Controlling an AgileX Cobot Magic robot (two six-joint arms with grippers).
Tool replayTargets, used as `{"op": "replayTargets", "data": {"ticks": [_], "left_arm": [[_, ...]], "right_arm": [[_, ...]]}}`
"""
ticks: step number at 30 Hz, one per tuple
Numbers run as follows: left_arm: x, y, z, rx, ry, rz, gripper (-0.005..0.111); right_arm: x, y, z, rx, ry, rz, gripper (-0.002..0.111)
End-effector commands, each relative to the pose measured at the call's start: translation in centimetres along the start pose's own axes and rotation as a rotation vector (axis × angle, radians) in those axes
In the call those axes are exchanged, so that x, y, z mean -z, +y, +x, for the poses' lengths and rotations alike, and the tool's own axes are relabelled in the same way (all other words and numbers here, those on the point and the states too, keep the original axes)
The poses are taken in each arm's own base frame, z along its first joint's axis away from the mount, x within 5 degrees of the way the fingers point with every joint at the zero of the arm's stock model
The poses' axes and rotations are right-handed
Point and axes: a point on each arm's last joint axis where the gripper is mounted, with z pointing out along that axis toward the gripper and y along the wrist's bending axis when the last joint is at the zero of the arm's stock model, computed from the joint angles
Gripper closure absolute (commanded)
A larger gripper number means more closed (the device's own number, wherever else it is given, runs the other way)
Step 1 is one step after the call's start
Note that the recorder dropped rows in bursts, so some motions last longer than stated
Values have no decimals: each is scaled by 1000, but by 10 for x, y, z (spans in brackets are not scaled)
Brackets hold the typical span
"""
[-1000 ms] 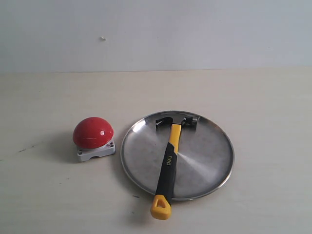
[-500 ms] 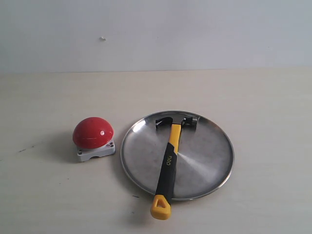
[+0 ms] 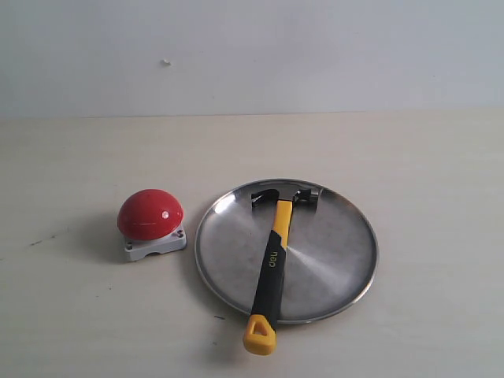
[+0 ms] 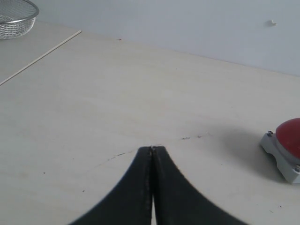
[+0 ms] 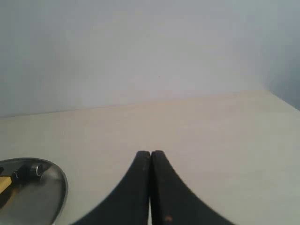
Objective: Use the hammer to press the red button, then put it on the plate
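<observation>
Far from the red button (image 4: 289,137), a wire basket (image 4: 14,22) stands.

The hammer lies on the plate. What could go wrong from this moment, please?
1. The hammer lies with its yellow looped end past the rim of the plate; a small nudge might slide or tip it off.
2. The red button stands close beside the plate; an arm passing low could knock either one.
</observation>
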Motion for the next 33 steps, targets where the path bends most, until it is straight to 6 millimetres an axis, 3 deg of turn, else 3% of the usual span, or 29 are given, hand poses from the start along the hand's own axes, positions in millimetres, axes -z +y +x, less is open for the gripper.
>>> {"op": "replayTargets", "data": {"ticks": [1, 11, 33], "left_arm": [[0, 0, 0, -4, -8, -2, 107], [0, 0, 0, -4, -8, -2, 107], [0, 0, 0, -4, -8, -2, 107]], "right_arm": [[-1, 0, 7, 2, 29, 3, 108], [-2, -1, 23, 1, 131, 8, 108], [-2, -1, 23, -1, 135, 7, 108]]}}
